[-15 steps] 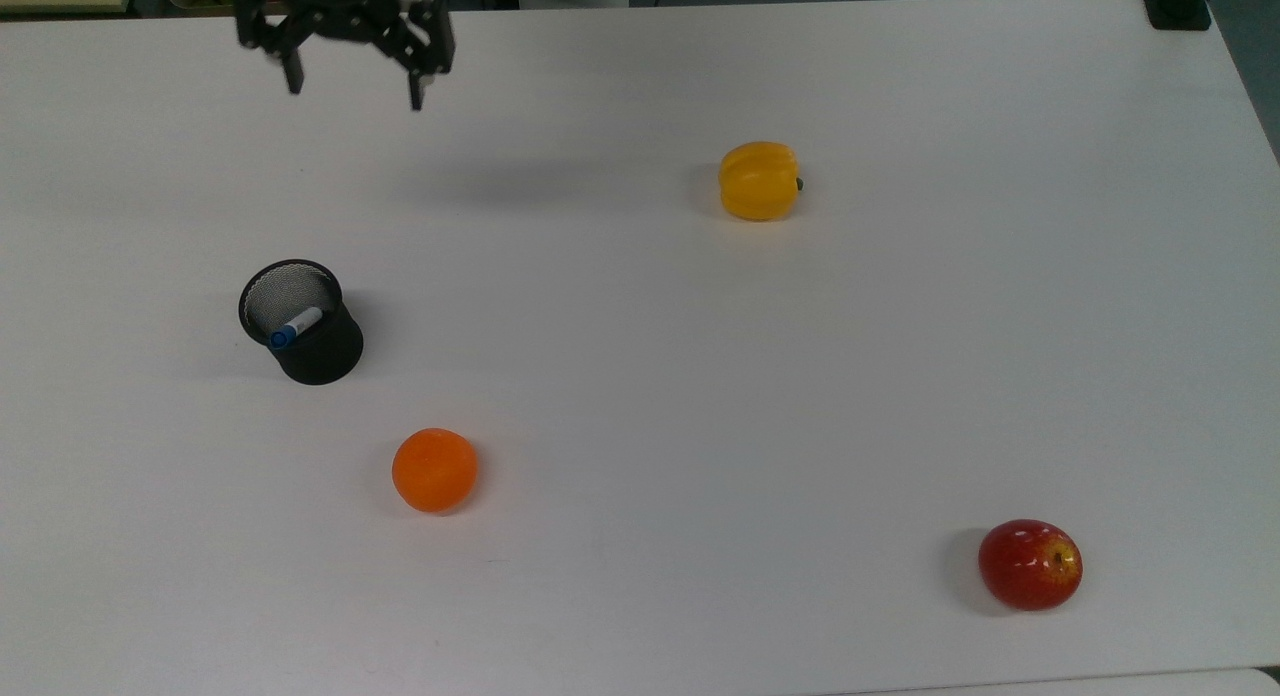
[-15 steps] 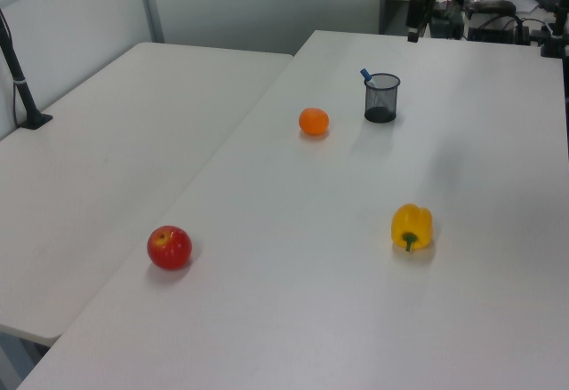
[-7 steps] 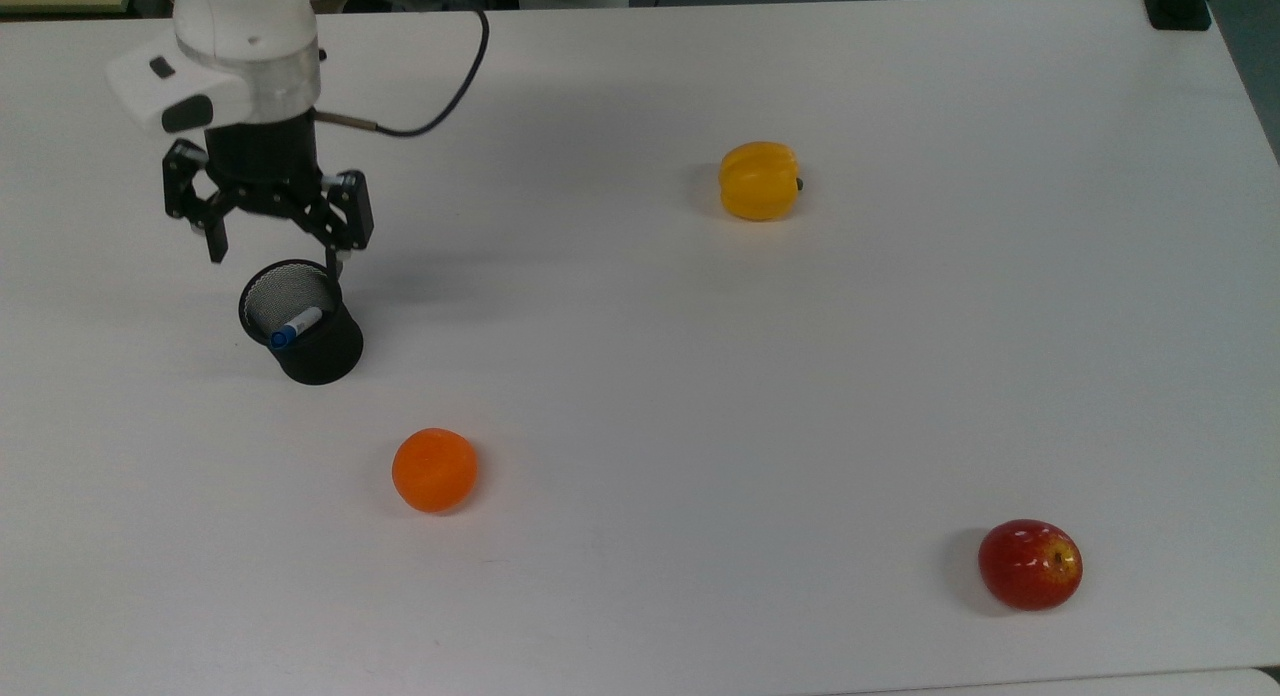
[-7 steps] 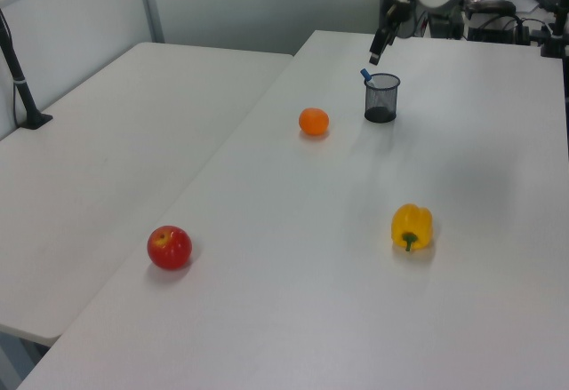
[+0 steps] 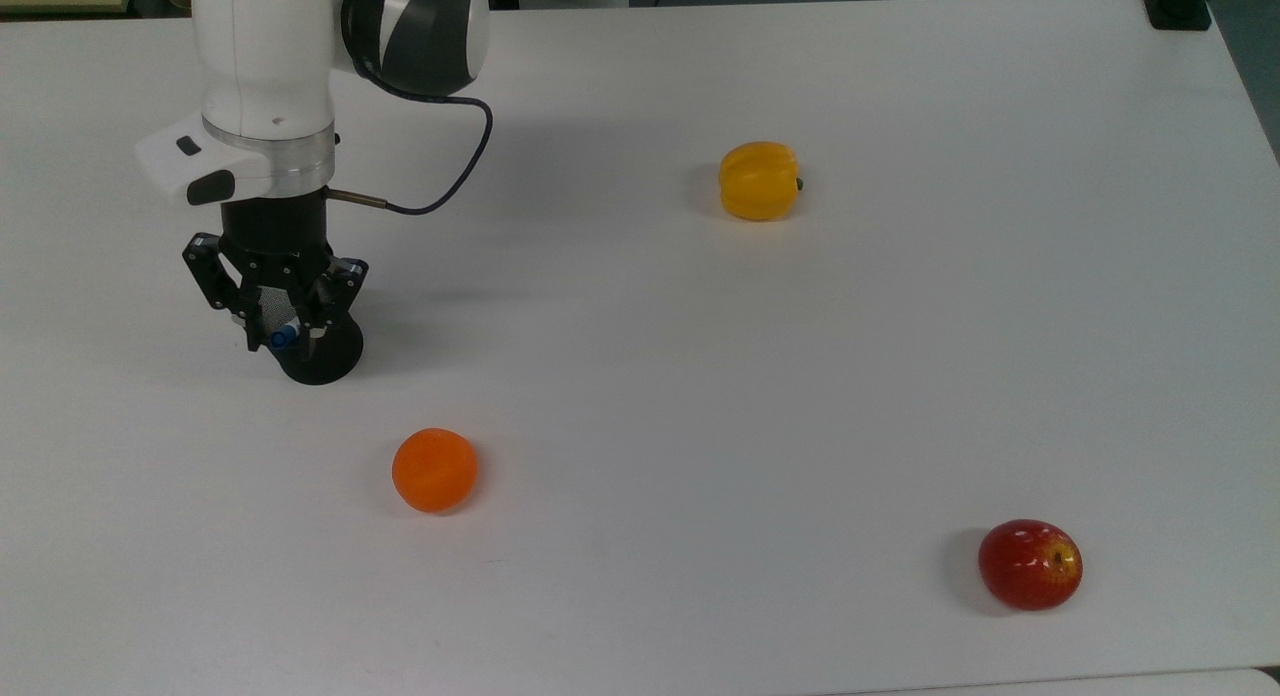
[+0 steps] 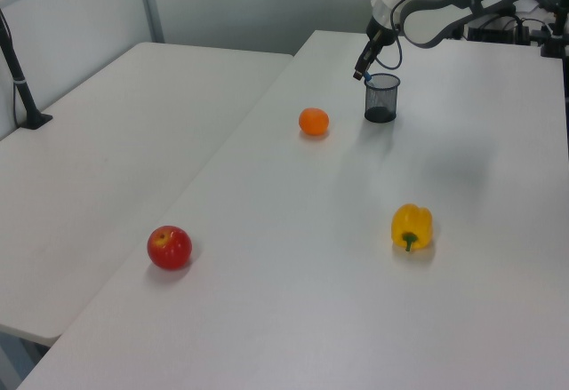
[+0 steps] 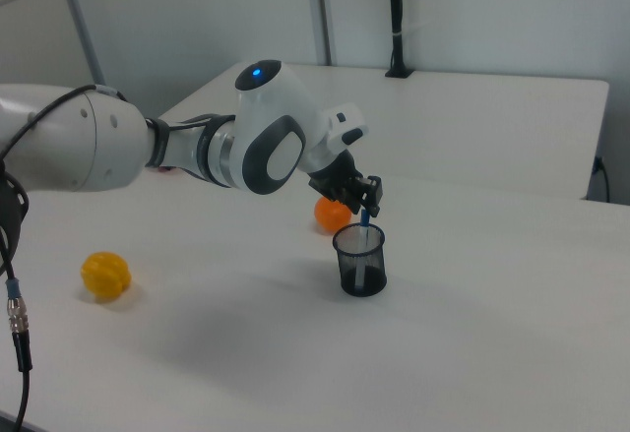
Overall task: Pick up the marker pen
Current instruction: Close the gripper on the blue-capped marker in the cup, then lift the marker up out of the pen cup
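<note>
Since a second ago the black two-finger pincer point(image 5: 281, 344) has come down from the counter's far edge onto the black mesh cup point(image 7: 359, 260). Standing in that cup, the white-barrelled marker pen point(image 7: 363, 234) has its blue cap between the narrowed fingers; whether they grip it, I cannot tell. Nearer in the top view lies a round orange point(image 5: 434, 469) on the white counter point(image 5: 700, 376).
</note>
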